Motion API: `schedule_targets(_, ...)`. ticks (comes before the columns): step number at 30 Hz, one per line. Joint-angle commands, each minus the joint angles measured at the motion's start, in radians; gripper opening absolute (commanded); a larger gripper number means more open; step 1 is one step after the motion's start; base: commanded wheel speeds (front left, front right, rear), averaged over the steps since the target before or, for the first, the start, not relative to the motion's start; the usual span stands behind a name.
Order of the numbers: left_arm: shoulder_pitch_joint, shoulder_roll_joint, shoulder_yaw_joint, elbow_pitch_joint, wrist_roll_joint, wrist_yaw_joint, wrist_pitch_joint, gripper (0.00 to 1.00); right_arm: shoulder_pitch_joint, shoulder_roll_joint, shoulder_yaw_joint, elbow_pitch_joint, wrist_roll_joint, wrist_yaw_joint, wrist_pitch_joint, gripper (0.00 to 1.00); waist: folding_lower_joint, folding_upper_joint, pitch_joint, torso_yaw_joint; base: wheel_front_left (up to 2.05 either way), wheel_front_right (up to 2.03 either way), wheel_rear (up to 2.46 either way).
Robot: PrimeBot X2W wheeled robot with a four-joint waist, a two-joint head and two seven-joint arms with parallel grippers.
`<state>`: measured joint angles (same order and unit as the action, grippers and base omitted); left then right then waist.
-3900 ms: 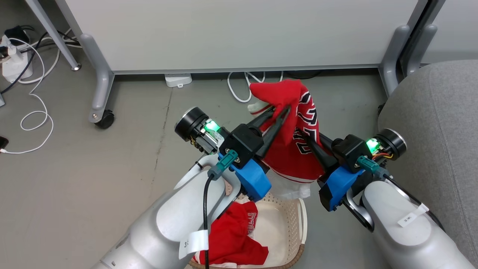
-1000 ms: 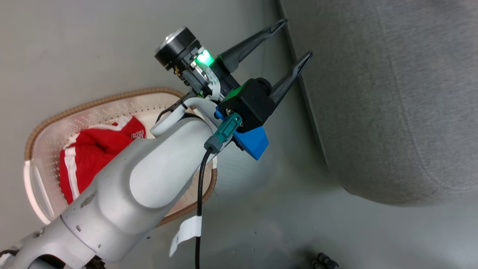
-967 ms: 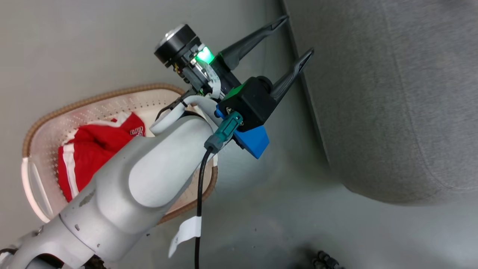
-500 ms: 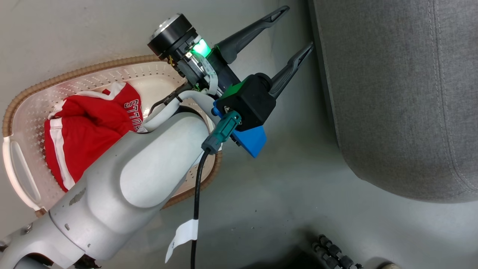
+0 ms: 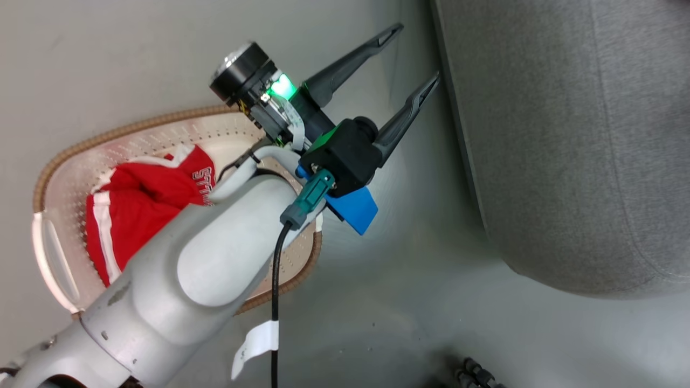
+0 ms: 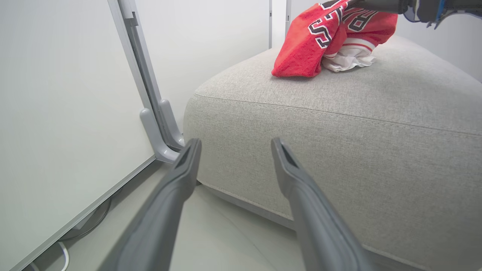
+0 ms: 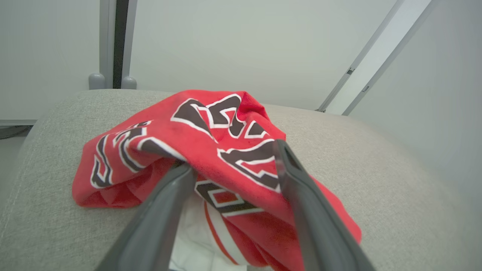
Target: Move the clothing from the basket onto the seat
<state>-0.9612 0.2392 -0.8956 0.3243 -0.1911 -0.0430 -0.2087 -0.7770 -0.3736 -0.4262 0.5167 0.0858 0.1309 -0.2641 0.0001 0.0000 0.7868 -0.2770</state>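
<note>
Along the right side of the head view, item one: the seat [image 5: 566, 134], grey upholstery, rounded corner at lower right, standing on the grey floor [image 5: 404, 302].

Item two: a white partition panel [image 6: 56, 113] on grey feet, left of the left wrist view, just beside the seat's corner.

Item three: the basket [image 5: 108, 141], middle left of the head view, on the floor near the seat. My left forearm [image 5: 215, 258] crosses in front of it.

Item four: a red garment [image 5: 140, 199], bunched inside the basket, with a white stripe and some lettering showing.

Item five: a second red garment [image 7: 211, 143], heaped on top of the seat at the centre of the right wrist view, with white fabric under it.

Item six: left tool [image 5: 417, 51], upper centre of the head view, fingers spread wide and holding nothing. I see it pointing at the seat's side.

Item seven: right tool [image 7: 233, 156], fingers spread. Folds of the second red garment lie between and against them, and I see no pinch.

Item eight: a black cable [image 5: 275, 302], hanging below the left wrist.
</note>
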Motion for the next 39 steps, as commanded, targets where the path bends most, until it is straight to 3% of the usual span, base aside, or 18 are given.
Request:
schedule_targets(1, 0.021, -0.012, 0.003, 0.012, -0.013, 0.009, -0.015, 1.00, 0.053, 0.003, 0.012, -0.038, -0.024, 0.000, -0.001, 1.00, -0.0001, 0.0000, -0.064, 0.011, 0.00, 0.00, 0.00)
schedule_targets(10, 0.151, -0.035, 0.073, 0.073, -0.091, 0.059, -0.056, 1.00, 0.261, 0.040, 0.101, -0.240, -0.042, 0.000, -0.001, 1.00, -0.0001, 0.0000, -0.287, 0.057, 0.00, 0.00, 0.00)
schedule_targets(20, 0.347, -0.010, 0.286, -0.040, -0.102, 0.116, -0.057, 1.00, 0.373, 0.104, 0.276, -0.380, -0.006, 0.000, 0.000, 1.00, -0.0001, 0.0000, -0.455, 0.138, 0.00, 0.00, 0.00)
schedule_targets(32, 0.592, -0.034, 0.556, -0.117, -0.060, 0.103, -0.057, 1.00, 0.480, 0.187, 0.433, -0.412, 0.020, 0.000, -0.001, 1.00, -0.0001, 0.0000, -0.588, 0.240, 0.00, 0.00, 0.00)
schedule_targets(39, 0.696, -0.071, 0.657, -0.125, -0.026, 0.074, -0.057, 1.00, 0.537, 0.217, 0.442, -0.392, 0.021, 0.000, -0.001, 1.00, -0.0001, 0.0000, -0.640, 0.273, 0.00, 0.00, 0.00)
